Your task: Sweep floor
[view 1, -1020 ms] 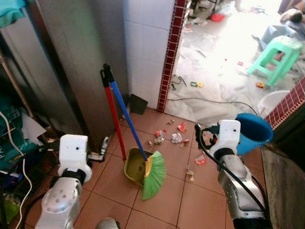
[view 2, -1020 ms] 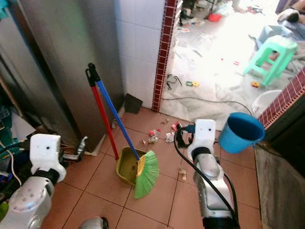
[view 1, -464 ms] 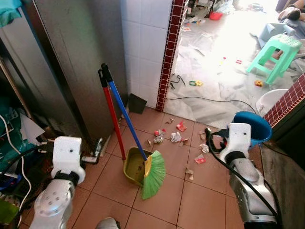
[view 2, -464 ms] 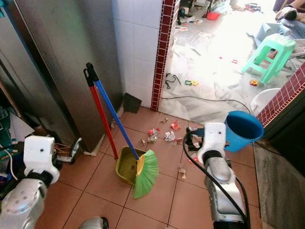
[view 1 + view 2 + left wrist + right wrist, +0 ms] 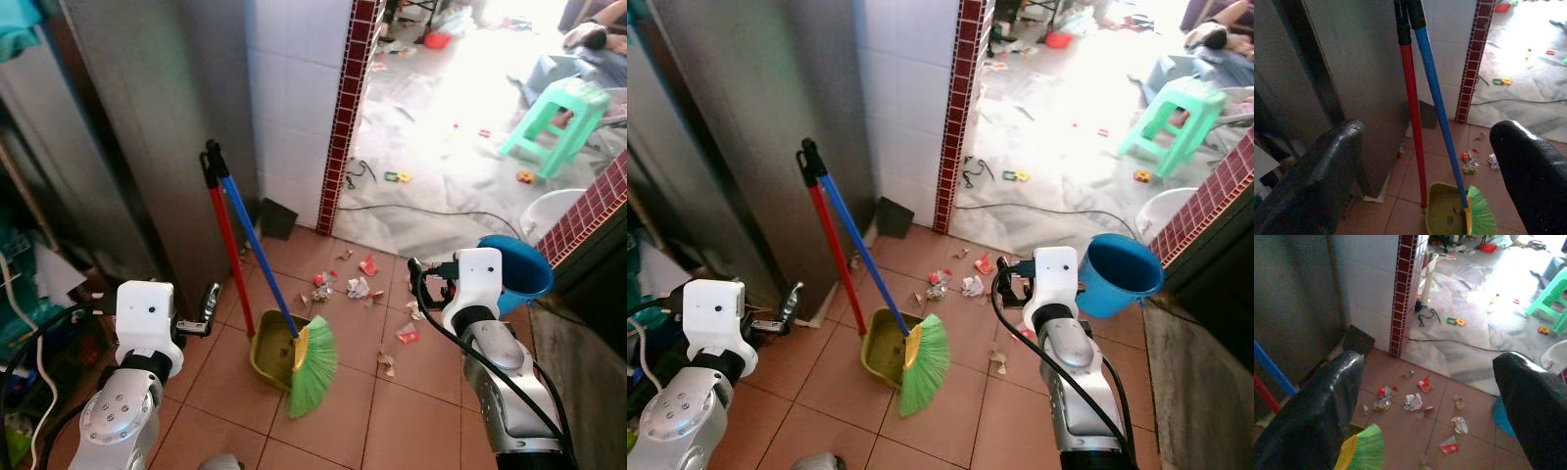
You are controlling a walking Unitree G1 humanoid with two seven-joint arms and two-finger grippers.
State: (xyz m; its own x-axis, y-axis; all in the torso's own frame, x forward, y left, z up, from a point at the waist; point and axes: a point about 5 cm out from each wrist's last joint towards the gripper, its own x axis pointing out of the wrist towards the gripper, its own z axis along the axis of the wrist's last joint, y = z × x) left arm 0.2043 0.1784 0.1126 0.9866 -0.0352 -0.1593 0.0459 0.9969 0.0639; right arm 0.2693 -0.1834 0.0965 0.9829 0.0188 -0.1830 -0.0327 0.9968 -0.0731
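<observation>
A broom with a blue handle [image 5: 257, 250] and green bristles [image 5: 313, 364] leans against the steel cabinet, its head resting in a yellow-green dustpan [image 5: 271, 359]. The dustpan's red handle [image 5: 226, 245] stands beside the blue one. Paper and wrapper scraps [image 5: 355, 288] lie scattered on the brown tiles to the right of the broom. My left gripper [image 5: 208, 309] is open, held low and left of the two handles, apart from them. My right gripper [image 5: 423, 286] is open above the scraps, holding nothing.
A blue bucket [image 5: 525, 275] stands just behind my right wrist, beside a low brick-tiled wall [image 5: 588, 211]. A white tiled pillar [image 5: 323, 98] edges the doorway; beyond it lie a black cable [image 5: 431, 208], a green stool [image 5: 556, 106] and more litter. Clutter and cords [image 5: 29, 304] fill the left.
The view has shifted a little. Both arms have wavered slightly and stay raised. The broom and dustpan still lean in the same spot.
</observation>
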